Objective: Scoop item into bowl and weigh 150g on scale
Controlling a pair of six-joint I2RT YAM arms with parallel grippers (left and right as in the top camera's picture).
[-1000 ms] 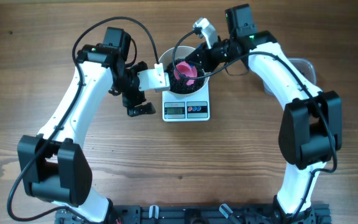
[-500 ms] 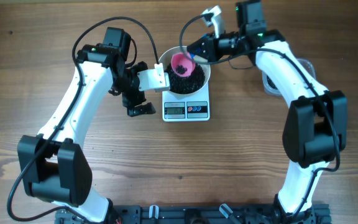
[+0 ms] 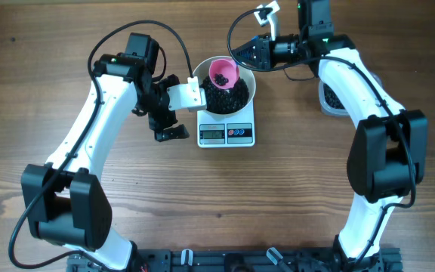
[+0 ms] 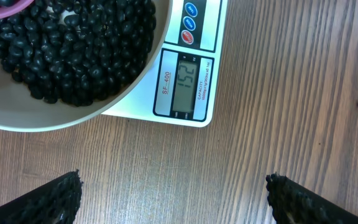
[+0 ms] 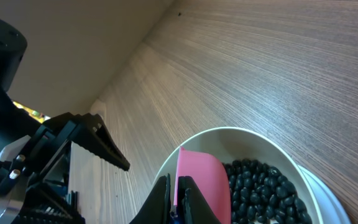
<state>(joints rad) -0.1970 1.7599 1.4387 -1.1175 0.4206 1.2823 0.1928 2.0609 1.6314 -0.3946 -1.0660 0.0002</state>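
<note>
Beans (image 4: 73, 50) fill the bowl (image 3: 251, 92), which sits on the scale (image 3: 226, 134) at mid-table. Right gripper (image 5: 176, 200) is pinched shut on the handle of a pink scoop (image 3: 223, 73). The scoop hangs over the bowl's far rim, its long axis running from that gripper down and left toward the beans, so the right arm is the one placed to work them. Left gripper (image 4: 173, 186) gapes wide and empty just left of the scale. Display (image 4: 188, 84) reads 152; the label beside it says SF-400. That looks a shade over target, so a few beans may need lifting back to the tub (image 3: 331, 98).
</note>
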